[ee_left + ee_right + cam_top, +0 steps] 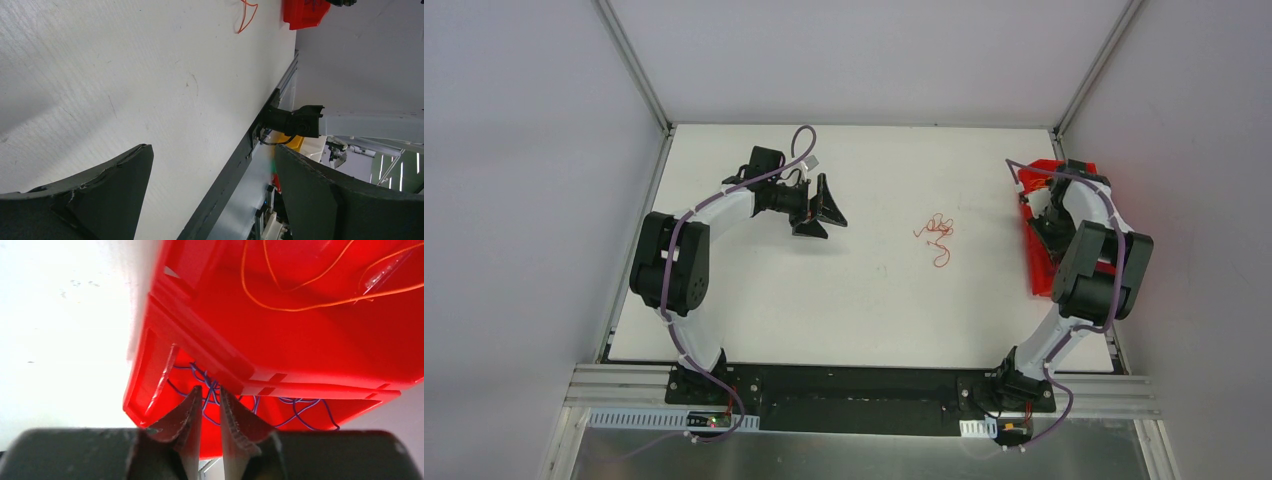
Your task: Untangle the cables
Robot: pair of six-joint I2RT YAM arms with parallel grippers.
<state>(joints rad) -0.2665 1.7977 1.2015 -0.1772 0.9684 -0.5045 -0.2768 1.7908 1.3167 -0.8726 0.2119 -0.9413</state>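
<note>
A small tangle of thin orange-red cables (937,233) lies on the white table right of centre; one loop of it shows at the top of the left wrist view (247,15). My left gripper (829,215) hovers at the back left, jaws wide open and empty (212,150). My right gripper (1044,225) reaches into the red bins (1036,250) at the right edge. In the right wrist view its jaws (210,389) stand a narrow gap apart around a bunch of blue-purple cables (300,407) in the lower bin. Thin orange cables (300,305) lie in the upper bin.
The red bins (150,390) are stacked at an angle against the table's right edge and also show in the left wrist view (305,12). The aluminium frame rail (639,230) runs along the left side. The black base strip (854,385) lies at the near edge.
</note>
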